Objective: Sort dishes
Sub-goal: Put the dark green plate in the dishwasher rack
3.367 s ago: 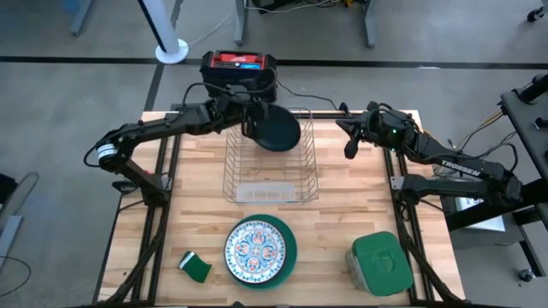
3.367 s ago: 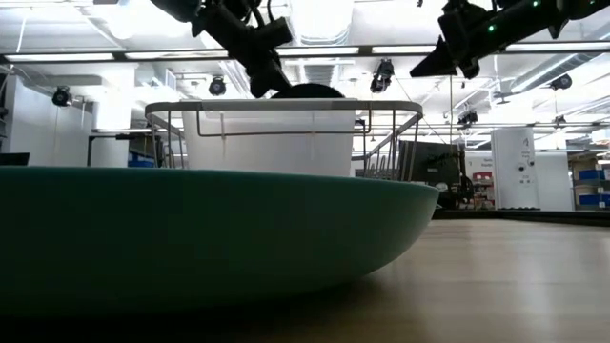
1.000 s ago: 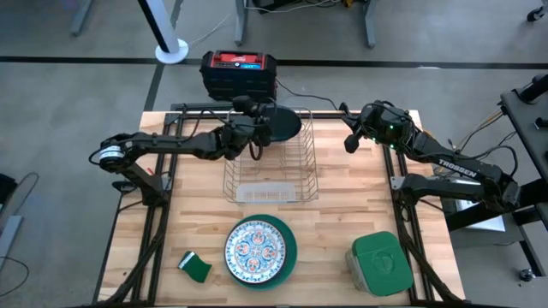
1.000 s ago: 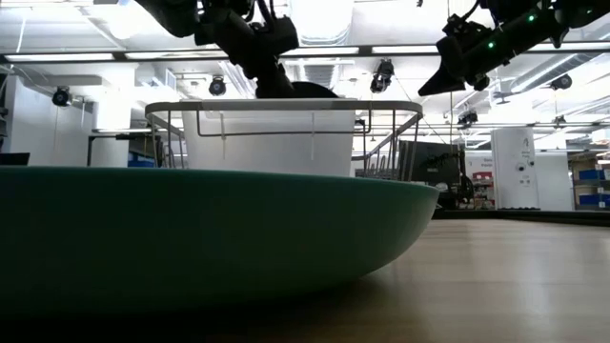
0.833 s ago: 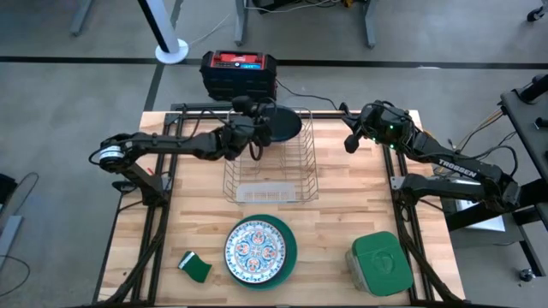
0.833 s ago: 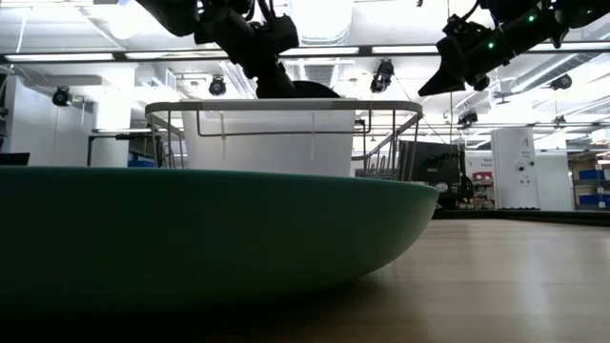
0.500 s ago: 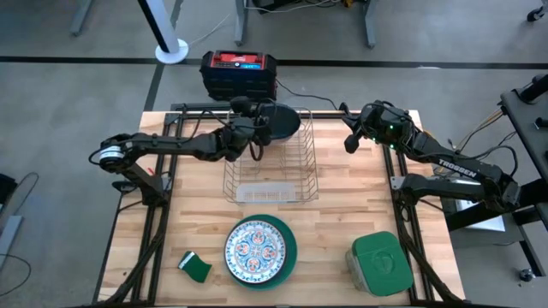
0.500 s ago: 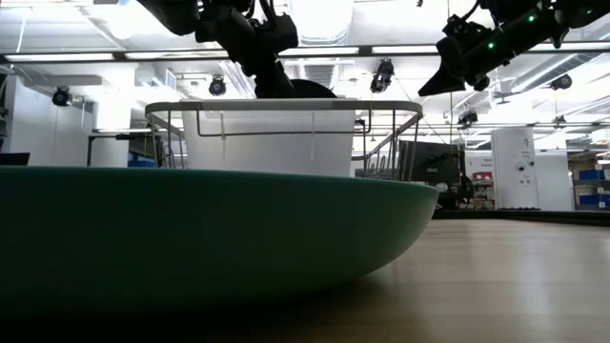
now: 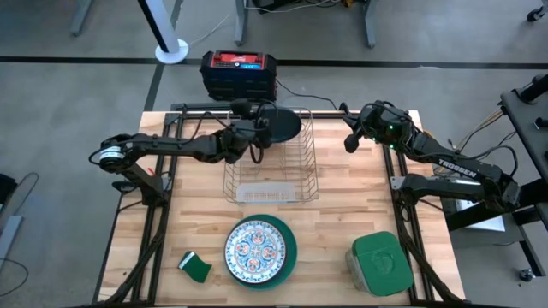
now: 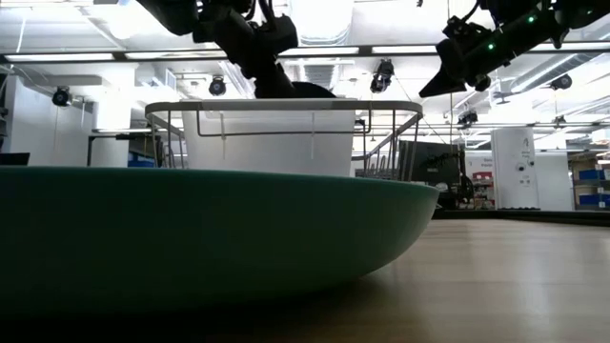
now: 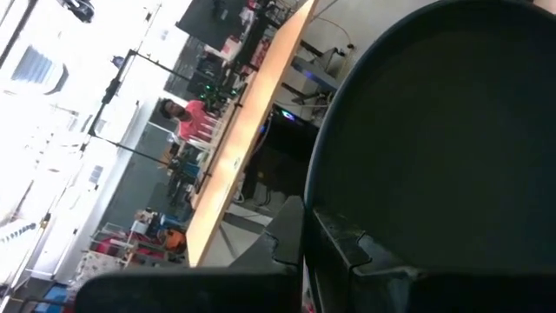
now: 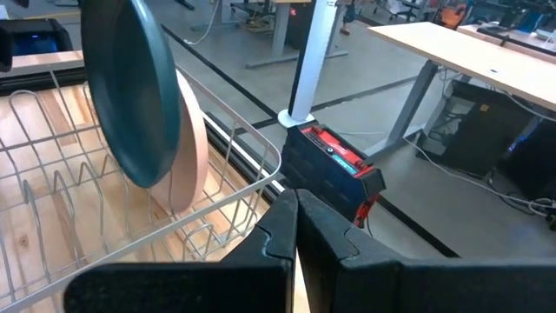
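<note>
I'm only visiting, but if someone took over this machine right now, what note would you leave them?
Left gripper: shut on the dark teal plate, holding it upright over the wire rack.
Right gripper: shut, empty, waiting beside the rack.
Done: salmon-pink plate stands in the rack.
Left: seat the teal plate, then rack the ornamented plate and the teal-green plate beneath it.

The far end of the wire dish rack (image 9: 271, 156) is crowded: the left gripper (image 9: 254, 127) clamps the dark teal plate (image 9: 279, 125) on edge there, just beside a salmon-pink plate (image 12: 188, 148) standing in the slots. The rack's near slots stand free. The right gripper (image 9: 352, 142) hangs beside the rack, apart from it.
</note>
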### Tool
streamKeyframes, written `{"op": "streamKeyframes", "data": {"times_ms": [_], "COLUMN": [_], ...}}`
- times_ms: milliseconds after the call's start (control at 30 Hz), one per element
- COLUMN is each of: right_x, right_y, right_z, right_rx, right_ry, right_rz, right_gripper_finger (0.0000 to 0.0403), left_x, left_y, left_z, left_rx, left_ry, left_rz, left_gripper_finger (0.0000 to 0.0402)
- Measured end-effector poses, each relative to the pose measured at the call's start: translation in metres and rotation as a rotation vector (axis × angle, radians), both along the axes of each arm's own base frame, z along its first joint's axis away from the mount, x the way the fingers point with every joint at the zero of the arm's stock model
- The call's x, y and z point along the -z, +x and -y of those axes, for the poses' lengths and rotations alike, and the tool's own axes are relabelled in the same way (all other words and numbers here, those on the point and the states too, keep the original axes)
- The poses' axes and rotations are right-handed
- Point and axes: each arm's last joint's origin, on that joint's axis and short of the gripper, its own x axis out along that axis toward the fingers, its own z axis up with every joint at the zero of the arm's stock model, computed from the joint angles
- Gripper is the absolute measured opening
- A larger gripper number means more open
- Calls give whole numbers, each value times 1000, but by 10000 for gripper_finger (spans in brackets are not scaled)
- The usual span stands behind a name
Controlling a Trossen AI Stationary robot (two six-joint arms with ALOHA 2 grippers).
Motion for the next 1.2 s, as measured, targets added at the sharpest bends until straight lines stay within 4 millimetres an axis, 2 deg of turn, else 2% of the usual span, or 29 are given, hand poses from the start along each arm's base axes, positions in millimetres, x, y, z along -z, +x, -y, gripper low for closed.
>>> {"op": "streamKeyframes", "data": {"times_ms": [433, 833, 1200], "right_x": [0, 0, 0], "right_y": [-1, -1, -1], "right_z": [1, 1, 1], "right_rx": [4, 4, 4], "right_ry": [-1, 0, 0], "right_rz": [-2, -1, -1], "right_gripper_finger": [0, 0, 0], "left_x": [6, 3, 24], "left_y": [-1, -1, 9], "left_z": [1, 0, -2], "left_rx": [-9, -37, -41], "left_ry": [-41, -10, -19], "left_rz": [-8, -2, -65], "left_gripper_finger": [0, 0, 0]}}
